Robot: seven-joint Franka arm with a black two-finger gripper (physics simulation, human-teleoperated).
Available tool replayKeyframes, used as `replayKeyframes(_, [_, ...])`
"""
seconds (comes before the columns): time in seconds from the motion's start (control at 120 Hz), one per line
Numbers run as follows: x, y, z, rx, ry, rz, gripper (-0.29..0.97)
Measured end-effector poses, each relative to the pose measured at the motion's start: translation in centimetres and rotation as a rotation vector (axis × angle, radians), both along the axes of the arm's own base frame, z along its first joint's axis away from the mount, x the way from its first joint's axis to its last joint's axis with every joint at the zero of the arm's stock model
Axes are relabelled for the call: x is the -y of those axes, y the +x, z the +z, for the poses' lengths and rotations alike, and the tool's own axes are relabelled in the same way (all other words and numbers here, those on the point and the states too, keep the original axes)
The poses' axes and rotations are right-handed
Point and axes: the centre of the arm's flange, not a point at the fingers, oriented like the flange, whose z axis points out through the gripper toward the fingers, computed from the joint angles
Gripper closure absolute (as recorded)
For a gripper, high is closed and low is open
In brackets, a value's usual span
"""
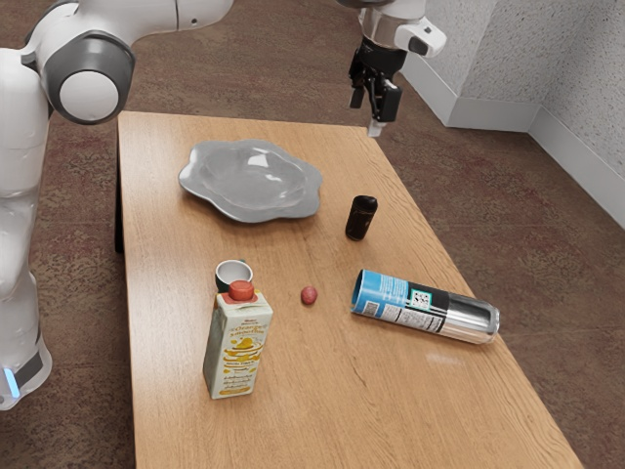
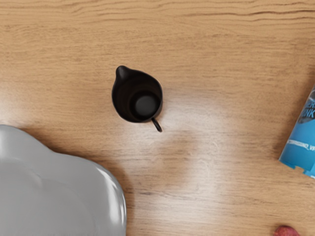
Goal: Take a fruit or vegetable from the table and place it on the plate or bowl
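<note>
The pincer [image 1: 376,98] hangs parted and empty above the bench [image 1: 322,401], the red fruit [image 1: 309,295] (small, roundish) lying at its 7 o'clock.

Small red fruit [image 1: 309,295] on table, wavy grey plate [image 1: 251,180] apart
</note>
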Motion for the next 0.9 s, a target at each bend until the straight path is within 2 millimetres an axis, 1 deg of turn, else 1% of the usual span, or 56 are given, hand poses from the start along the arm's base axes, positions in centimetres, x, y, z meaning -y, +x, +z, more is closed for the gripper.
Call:
replayKeyframes(0.167, [0.0, 0.0, -0.1, -0.004, 0.0, -0.003, 0.0])
replayKeyframes(0.217, [0.0, 0.0, 0.2, -0.001, -0.002, -0.004, 0.0])
replayKeyframes(0.267, [0.1, -0.6, 2.4, 0.038, -0.001, -0.003, 0.0])
replayKeyframes(0.308, [0.2, -1.6, 5.6, 0.095, 0.004, -0.003, 0.0])
replayKeyframes(0.342, [0.2, -2.2, 7.2, 0.12, 0.005, -0.003, 0.0])
replayKeyframes(0.392, [0.4, -3.0, 8.6, 0.137, 0.004, -0.004, 0.0])
replayKeyframes(0.508, [1.3, -4.2, 10.5, 0.149, 0.0, -0.019, 0.0])
replayKeyframes(0.617, [2.0, -4.6, 10.7, 0.137, -0.004, -0.03, 0.0])
replayKeyframes(0.683, [3.2, -4.7, 10.5, 0.125, -0.01, -0.057, 0.0])
replayKeyframes(0.75, [4.1, -5.0, 9.3, 0.084, -0.015, -0.076, 0.0])
replayKeyframes(0.783, [4.4, -5.5, 8.6, 0.057, -0.014, -0.082, 0.0])
replayKeyframes(0.842, [4.9, -7.6, 6.9, 0.017, -0.008, -0.098, 0.0])
replayKeyframes(0.9, [5.5, -8.5, 6.2, 0.014, 0.004, -0.111, 0.0])
